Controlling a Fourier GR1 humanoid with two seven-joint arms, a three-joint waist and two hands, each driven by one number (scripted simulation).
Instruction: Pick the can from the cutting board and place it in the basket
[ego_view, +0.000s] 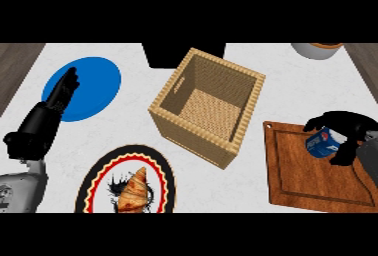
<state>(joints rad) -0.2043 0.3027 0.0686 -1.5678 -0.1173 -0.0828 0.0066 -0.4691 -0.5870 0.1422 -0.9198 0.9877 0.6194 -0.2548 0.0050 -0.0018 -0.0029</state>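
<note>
A blue and white can (322, 142) lies over the wooden cutting board (310, 180) at the right. My right hand (350, 131) is curled round it, fingers above and thumb below, hiding part of the can. The wicker basket (171, 116) stands in the middle of the counter, left of the board, and nothing shows inside it. My left hand (46, 120) rests open at the left edge, fingers pointing up over a blue plate (92, 87).
A plate with a red and black rim (92, 177) holds a croissant (134, 192) at the lower left. A black object (166, 55) stands behind the basket. A white bowl (317, 50) sits at the top right.
</note>
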